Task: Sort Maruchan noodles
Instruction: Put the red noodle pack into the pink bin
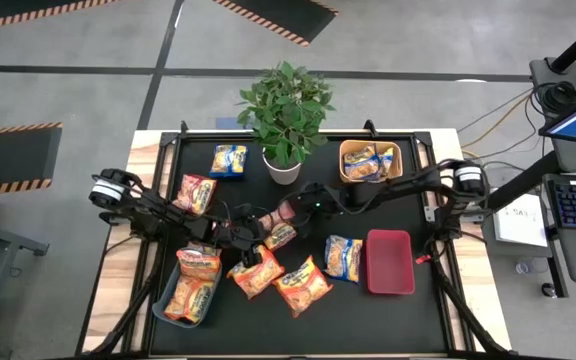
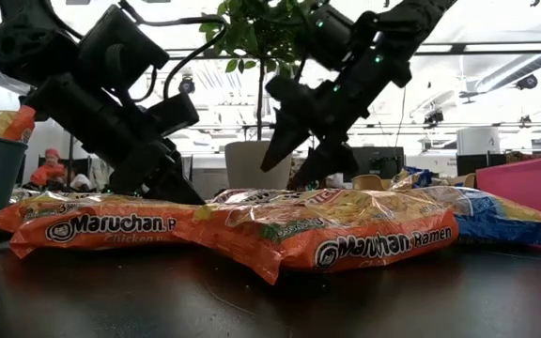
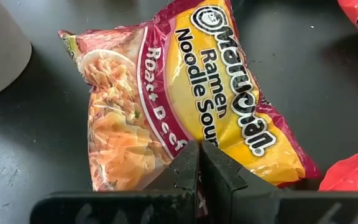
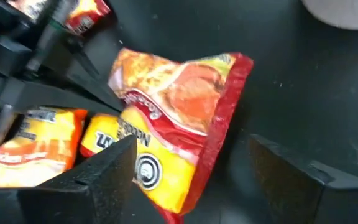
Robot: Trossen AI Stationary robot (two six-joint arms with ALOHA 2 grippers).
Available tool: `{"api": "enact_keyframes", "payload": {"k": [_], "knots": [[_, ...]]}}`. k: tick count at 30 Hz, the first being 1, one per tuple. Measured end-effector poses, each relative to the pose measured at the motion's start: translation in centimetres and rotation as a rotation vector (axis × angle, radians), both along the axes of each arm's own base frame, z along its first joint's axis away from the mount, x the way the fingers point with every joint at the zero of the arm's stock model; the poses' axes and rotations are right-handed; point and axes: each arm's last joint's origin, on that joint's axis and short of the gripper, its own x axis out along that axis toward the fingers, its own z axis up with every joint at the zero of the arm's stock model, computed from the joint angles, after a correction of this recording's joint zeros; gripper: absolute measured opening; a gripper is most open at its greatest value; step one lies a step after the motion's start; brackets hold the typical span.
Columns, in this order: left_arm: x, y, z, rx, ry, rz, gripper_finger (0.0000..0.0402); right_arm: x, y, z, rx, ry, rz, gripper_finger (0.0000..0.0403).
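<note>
High view: black table (image 1: 408,320) mid-frame on grey floor (image 1: 88,40); left gripper (image 3: 199,163) pinched shut at a red packet (image 3: 185,93) (edge); right gripper (image 4: 191,180) wide.

Overhead, table-level, two close wrist views

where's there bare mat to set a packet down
Free: the front strip of the black mat below the red bin, and the back-left corner beside the blue-and-yellow packet. Crowded: the centre, where both grippers meet over the Roast Beef packet, and the front-left packets by the grey-blue bin.
</note>
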Motion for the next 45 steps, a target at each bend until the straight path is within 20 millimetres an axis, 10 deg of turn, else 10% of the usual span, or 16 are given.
{"api": "enact_keyframes", "payload": {"k": [17,33,45], "knots": [[0.0,0.0,-0.3,0.004,-0.006,0.009,0.0000,2.6,-0.6,-3.5,0.117,-0.112,0.139,0.0314],[-0.1,0.0,0.2,0.017,-0.028,0.007,0.0000,2.7,-0.5,-3.3,0.109,-0.132,0.173,0.0131],[-1.3,0.0,4.9,0.093,-0.109,-0.074,0.0000,2.5,-0.9,-2.2,0.079,-0.158,0.191,0.0035]]}}
